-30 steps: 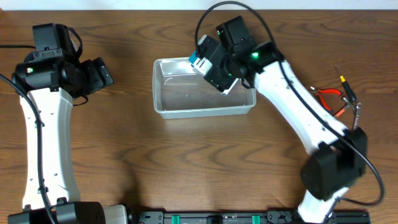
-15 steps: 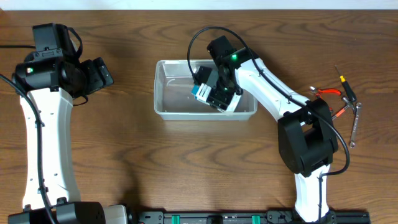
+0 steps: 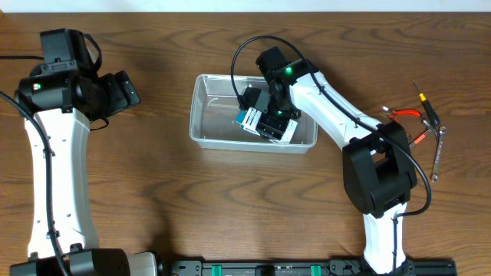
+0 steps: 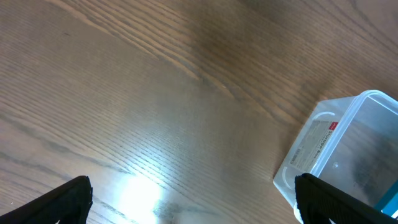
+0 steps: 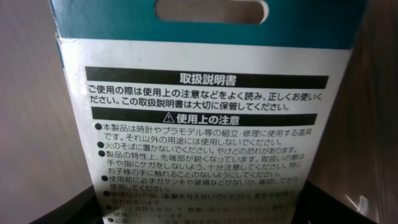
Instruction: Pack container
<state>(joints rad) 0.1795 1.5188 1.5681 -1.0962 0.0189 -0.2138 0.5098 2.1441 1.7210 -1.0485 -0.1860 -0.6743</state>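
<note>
The clear plastic container point(image 3: 205, 132) sits at the table's middle; its corner also shows in the left wrist view point(image 4: 323, 137). My right gripper point(image 3: 265, 119) is inside the container, shut on a small blue-and-white box point(image 3: 250, 119). The box fills the right wrist view point(image 5: 205, 112), its white back printed with Japanese text under a teal top with a hang slot. My left gripper point(image 4: 193, 205) is open and empty, above bare table to the left of the container; it also shows in the overhead view point(image 3: 123, 90).
Loose hand tools lie at the far right: red-handled pliers point(image 3: 403, 116), a screwdriver with a black-and-yellow handle point(image 3: 426, 107) and a metal wrench point(image 3: 439, 153). The table is dark wood.
My right gripper has carried the blue-and-white box from over the container's far rim down and forward into the container. The left arm has not moved.
</note>
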